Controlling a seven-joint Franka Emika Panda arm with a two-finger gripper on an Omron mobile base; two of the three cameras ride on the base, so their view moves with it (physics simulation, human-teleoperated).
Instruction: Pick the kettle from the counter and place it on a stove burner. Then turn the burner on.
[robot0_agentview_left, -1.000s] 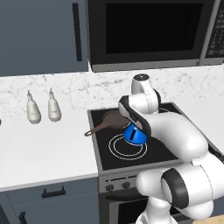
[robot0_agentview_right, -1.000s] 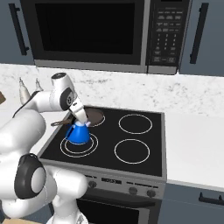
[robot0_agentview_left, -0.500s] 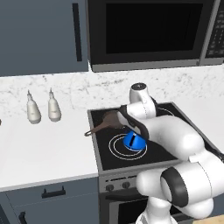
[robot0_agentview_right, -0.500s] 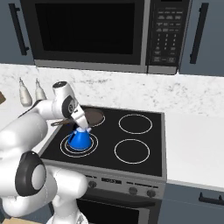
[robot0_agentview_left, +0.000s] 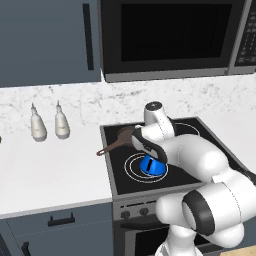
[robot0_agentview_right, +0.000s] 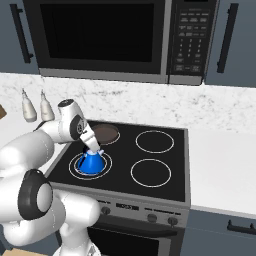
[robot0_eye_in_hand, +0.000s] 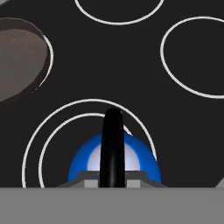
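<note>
Bright blue against the black glass, the kettle (robot0_agentview_right: 91, 163) is seen at lower left of centre in the right base view, inside the double-ringed burner (robot0_agentview_right: 105, 167), with the gripper (robot0_agentview_right: 93, 147) clenched on its black arched handle (robot0_eye_in_hand: 112, 146) just above the cone. Whether the base is already touching the glass cannot be told from the base views.

Risks, as judged from here: if the handle were let go while the kettle hangs above the glass, it could drop, tip or slide off centre. In the hand view the body is seen towards the lower right of the rings rather than at their middle, so it might be left overlapping the ring line. The brown frying pan (robot0_agentview_left: 126, 138) lies just beside, on the rear burner, and could be nudged by a wide withdrawal. The knobs (robot0_agentview_right: 149, 218) on the stove front are set low, out of the kettle's way.

The handle and the offset within the rings are given by the hand view most clearly. The two cream bottles (robot0_agentview_left: 48, 124) on the white counter (robot0_agentview_left: 55, 175) are shown by the base views, at middle left of the left one
</note>
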